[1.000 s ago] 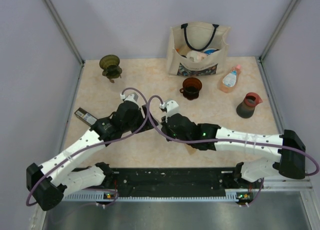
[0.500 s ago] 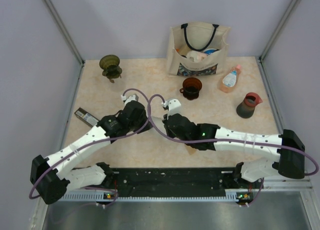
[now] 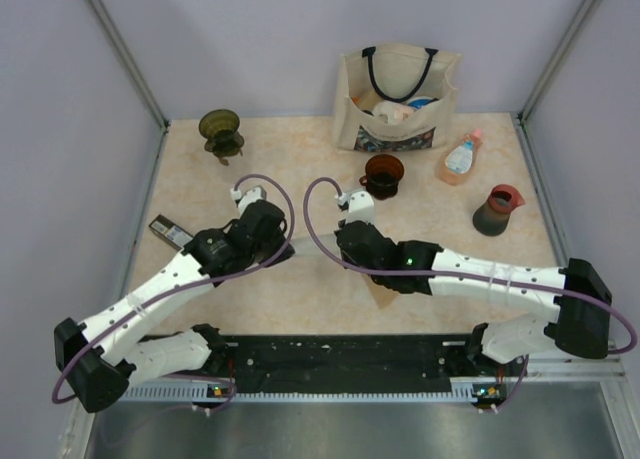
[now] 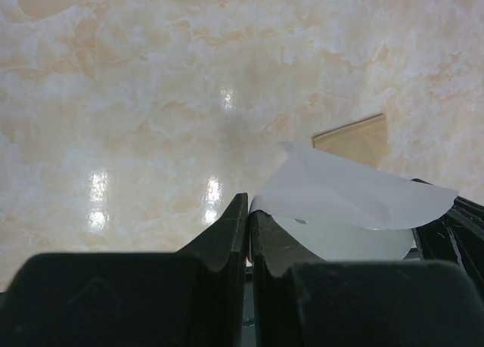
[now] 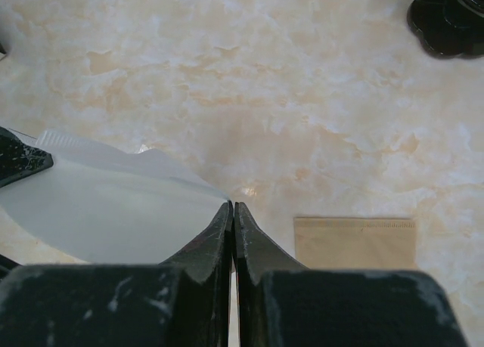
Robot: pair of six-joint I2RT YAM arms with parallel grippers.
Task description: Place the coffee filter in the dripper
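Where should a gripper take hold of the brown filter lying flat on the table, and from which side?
Probably at a corner of the brown filter, from above: it lies flat, no raised edge. Left gripper and right gripper are shut on the white filter.

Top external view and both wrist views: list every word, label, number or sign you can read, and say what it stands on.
No text can be read in any view.
Printed band on the tote bag: too small to read.
Label on the bottle: blurred.
Markings on the dark flat object at the left: too small.
The white coffee filter and the brown paper piece: blank.
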